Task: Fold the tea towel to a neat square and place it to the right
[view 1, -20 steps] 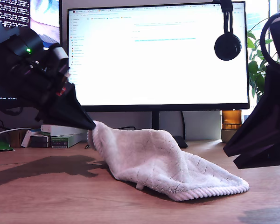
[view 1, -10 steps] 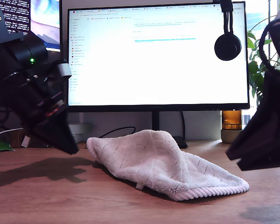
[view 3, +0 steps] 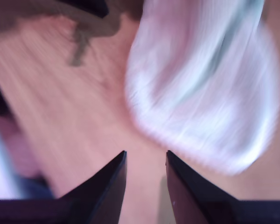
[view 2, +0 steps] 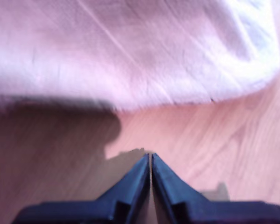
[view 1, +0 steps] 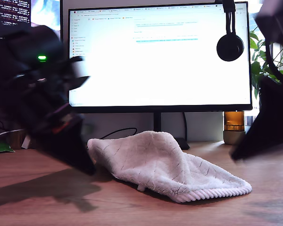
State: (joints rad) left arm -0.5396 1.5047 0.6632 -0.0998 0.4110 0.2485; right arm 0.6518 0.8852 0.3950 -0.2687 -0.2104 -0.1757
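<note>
The tea towel (view 1: pixel 165 165) lies in a rumpled heap on the wooden desk (view 1: pixel 47 202) in front of the monitor, its ribbed edge toward the exterior view's right. My first gripper (view 1: pixel 87 169) is at the exterior view's left, tip low beside the towel's near edge, blurred by motion. In the first wrist view the gripper (view 2: pixel 150 156) is shut with nothing in it, and the towel (view 2: pixel 130 51) is just ahead. My second gripper (view 1: pixel 236 154) hangs above the desk at the exterior view's right. That gripper (view 3: pixel 146 153) is open and empty, short of the towel (view 3: pixel 210 93).
A large lit monitor (view 1: pixel 160 56) stands behind the towel with headphones (view 1: pixel 229 44) hung on its top corner. An amber jar (view 1: pixel 234 125) and a plant (view 1: pixel 260 61) are at the exterior view's right. Boxes and cables lie behind the first arm.
My first gripper let go of the towel's raised corner, which dropped onto the desk. That arm then swung down beside the towel. My second arm rose slightly.
</note>
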